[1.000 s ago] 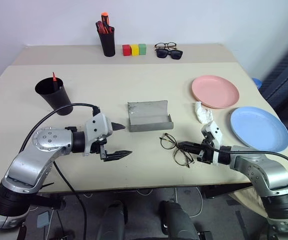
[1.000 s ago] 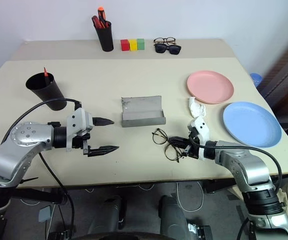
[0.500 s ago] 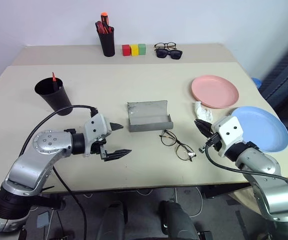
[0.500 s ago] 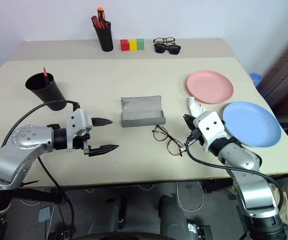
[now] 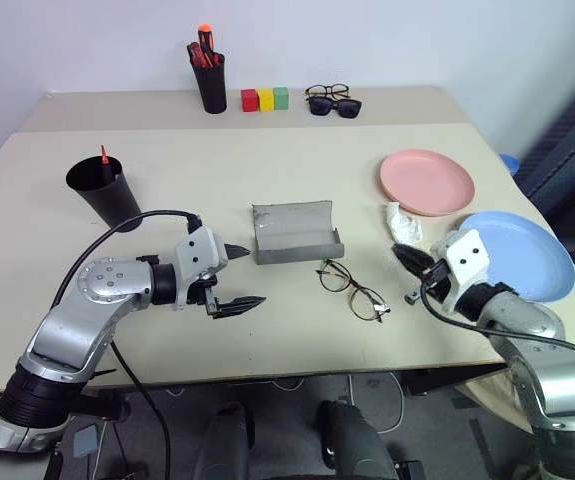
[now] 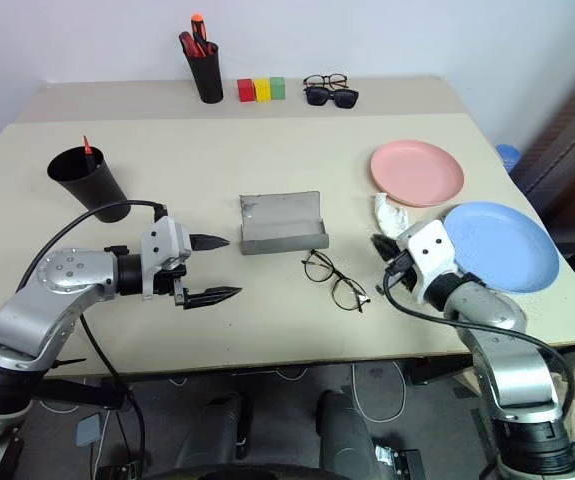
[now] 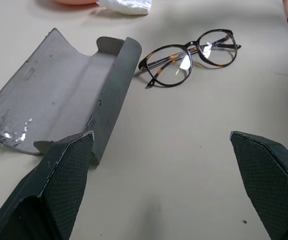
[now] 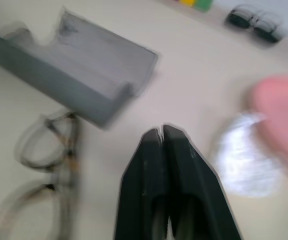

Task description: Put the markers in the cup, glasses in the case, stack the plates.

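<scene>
The thin black wire-frame glasses [image 5: 353, 290] lie flat on the beige surface [image 5: 267, 180], just in front of the open grey clamshell case [image 5: 297, 232]. The left claw [image 5: 237, 275] hangs released beside the case; the right claw [image 5: 408, 258] is clenched, empty, beside the glasses.

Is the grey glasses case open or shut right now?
Open. The case lies on the table with its lid folded back and nothing inside; the glasses lie beside it on the table.
</scene>
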### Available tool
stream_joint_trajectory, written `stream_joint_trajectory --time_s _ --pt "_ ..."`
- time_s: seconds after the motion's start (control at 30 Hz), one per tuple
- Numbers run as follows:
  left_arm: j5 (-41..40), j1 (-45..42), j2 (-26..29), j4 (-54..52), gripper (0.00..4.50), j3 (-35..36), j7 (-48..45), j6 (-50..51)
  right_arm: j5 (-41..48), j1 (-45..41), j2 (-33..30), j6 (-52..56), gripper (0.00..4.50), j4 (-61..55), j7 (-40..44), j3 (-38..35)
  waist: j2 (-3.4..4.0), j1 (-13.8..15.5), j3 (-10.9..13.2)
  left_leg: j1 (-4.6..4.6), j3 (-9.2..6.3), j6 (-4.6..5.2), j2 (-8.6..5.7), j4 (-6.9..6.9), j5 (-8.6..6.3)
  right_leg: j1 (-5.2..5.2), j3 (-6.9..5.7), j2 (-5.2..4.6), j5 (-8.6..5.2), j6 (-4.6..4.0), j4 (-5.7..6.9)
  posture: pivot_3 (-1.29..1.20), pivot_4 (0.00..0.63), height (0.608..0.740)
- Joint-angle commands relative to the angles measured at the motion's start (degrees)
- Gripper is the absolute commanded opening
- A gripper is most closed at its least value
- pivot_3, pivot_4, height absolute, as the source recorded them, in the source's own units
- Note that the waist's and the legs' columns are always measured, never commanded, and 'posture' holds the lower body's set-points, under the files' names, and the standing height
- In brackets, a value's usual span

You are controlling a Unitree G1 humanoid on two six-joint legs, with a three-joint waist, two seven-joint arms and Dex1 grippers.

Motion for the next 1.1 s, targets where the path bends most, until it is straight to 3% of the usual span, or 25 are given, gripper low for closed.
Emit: stream_joint_trajectory --time_s 0.03,0.17,0.27,0.5,0.83,1.1 --pt "-0.5 1.0 1.1 -2.0 4.50 1.7 -0.4 -0.4 8.6 -3.1 -1.6 8.5 0.04 0.0 3.6 -2.5 0.00 0.1 0.0 0.00 0.00 0.00 0.00 0.00 0.00 0.00 0.00 0.00 0.00 0.00 0.00 0.00 0.150 0.740" --pt "-0.9 2.2 2.0 -2.9 4.50 2.6 -0.4 0.0 13.2 -10.2 -2.4 14.6 0.04 4.3 6.0 -1.8 0.01 0.0 0.0 0.00 0.00 0.00 0.00 0.04 0.00 0.00 0.00 -0.01 0.01 -0.02 -0.01 0.00 0.150 0.740" --pt "-1.2 3.0 2.4 -3.7 4.50 3.2 -0.1 0.6 14.6 -13.6 -2.5 16.9 0.83 8.0 8.2 -0.1 0.00 0.1 0.0 0.00 -0.01 0.00 0.01 0.00 0.00 -0.01 -0.01 0.00 0.01 -0.03 -0.01 0.00 0.150 0.740" --pt "-1.9 5.4 3.5 -6.1 4.50 5.1 0.8 2.1 14.0 -16.3 -3.8 18.6 4.38 13.9 12.2 2.9 0.01 0.1 0.0 -0.03 0.00 0.01 -0.01 -0.02 -0.01 -0.02 -0.01 -0.01 -0.04 -0.05 -0.04 0.00 0.150 0.740" --pt "-2.4 7.1 4.2 -7.8 4.50 6.4 1.3 3.0 16.2 -12.8 -6.8 23.4 4.45 11.5 17.6 4.9 0.02 0.2 0.0 -0.02 0.00 0.01 -0.01 -0.02 -0.01 -0.02 -0.01 -0.01 -0.04 -0.05 -0.03 0.00 0.150 0.740" --pt "-2.6 7.2 4.2 -8.2 4.50 6.4 1.6 3.4 15.6 -12.3 -4.4 22.7 4.45 11.9 17.2 6.6 0.02 0.1 0.0 -0.01 0.00 0.00 0.00 -0.02 -0.01 -0.03 -0.01 0.00 -0.04 -0.05 -0.03 0.00 0.150 0.740"
